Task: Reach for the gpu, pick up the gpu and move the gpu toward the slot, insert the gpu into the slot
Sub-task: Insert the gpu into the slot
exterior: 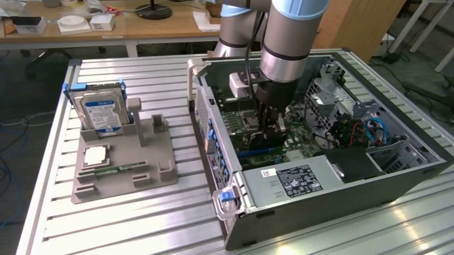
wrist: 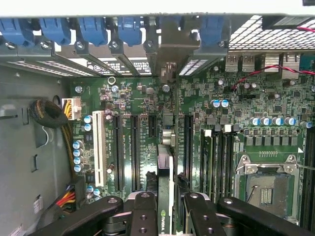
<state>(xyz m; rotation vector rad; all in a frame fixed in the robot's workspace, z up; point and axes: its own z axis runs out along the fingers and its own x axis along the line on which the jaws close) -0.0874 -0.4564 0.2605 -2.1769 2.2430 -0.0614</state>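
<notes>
Gripper (wrist: 165,216) clamped on gpu (wrist: 165,189), card edge-on above the motherboard (wrist: 256,118) inside the open case (exterior: 354,186). Black expansion slots (wrist: 134,152) flank it; blue clips (wrist: 93,29) near its bracket. Hard drive (exterior: 99,111) sits in its holder outside.

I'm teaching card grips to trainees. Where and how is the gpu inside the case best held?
By its upper long edge, coming straight down from above, as the gripper does now. The gpu stands on edge over the motherboard, thin and flat, so fingers pinch its two faces.
</notes>
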